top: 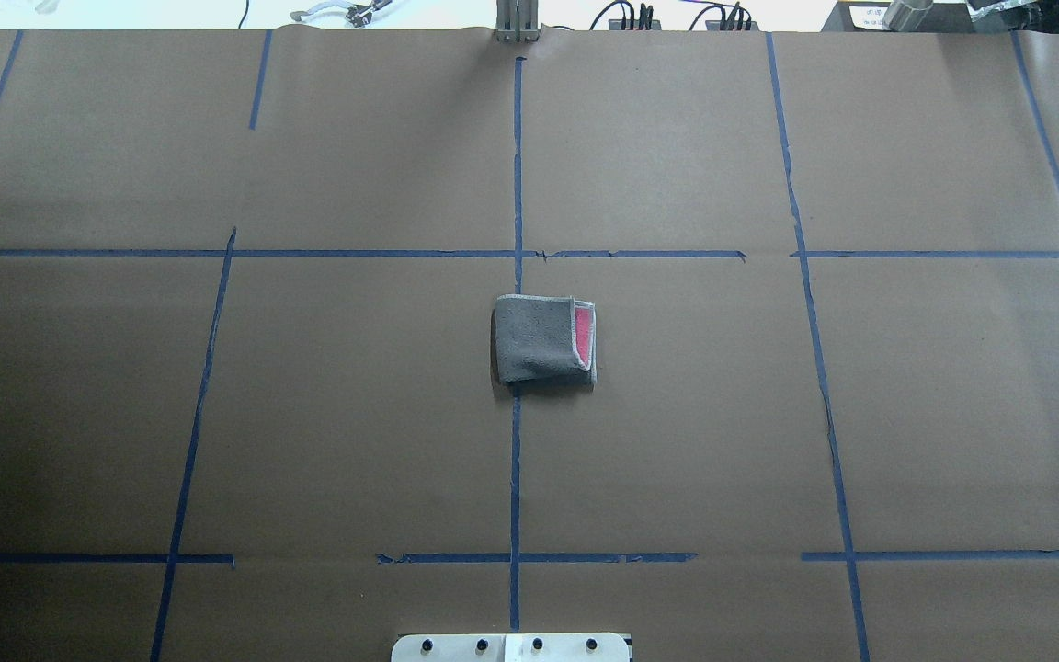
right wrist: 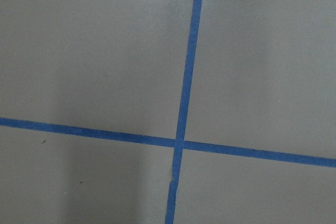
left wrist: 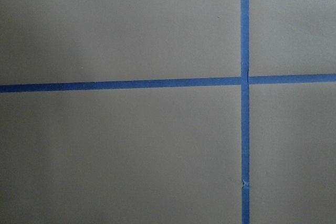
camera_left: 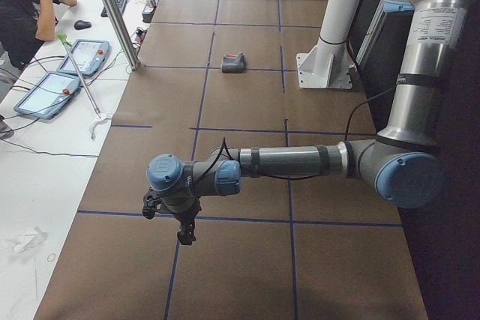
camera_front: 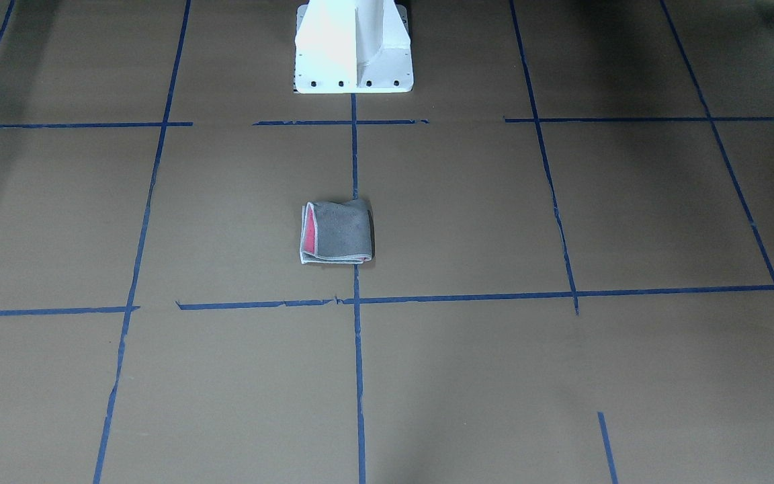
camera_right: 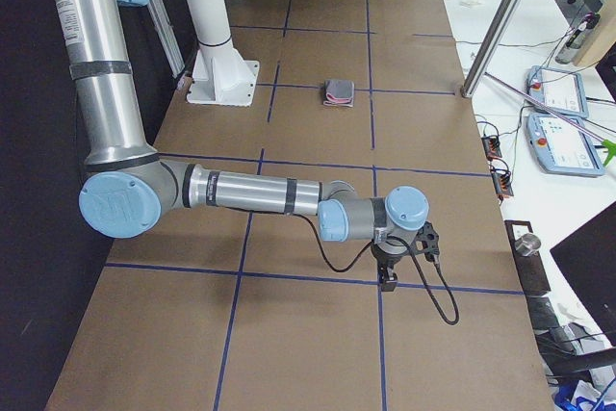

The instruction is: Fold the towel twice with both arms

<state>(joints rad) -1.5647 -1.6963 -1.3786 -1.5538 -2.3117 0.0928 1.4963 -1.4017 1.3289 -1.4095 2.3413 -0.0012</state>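
The towel [camera_front: 340, 232] lies folded into a small square at the table's middle, dark grey face up, with a pink-red strip showing along one edge. It also shows in the overhead view [top: 534, 340] and small in both side views [camera_left: 234, 62] [camera_right: 338, 91]. My left arm [camera_left: 285, 161] reaches out low over the table's left end, far from the towel; its gripper [camera_left: 184, 230] points down and I cannot tell its state. My right arm [camera_right: 250, 194] does the same at the right end; its gripper [camera_right: 388, 281] state I cannot tell. Both wrist views show only paper and tape.
Brown paper with blue tape lines [top: 516, 460] covers the table. The white pedestal base [camera_front: 353, 47] stands at the robot's side. Tablets [camera_left: 82, 56] and cables lie on a white bench beyond the far edge, where a person [camera_left: 22, 5] sits. A metal pole [camera_right: 500, 36] stands at the far edge.
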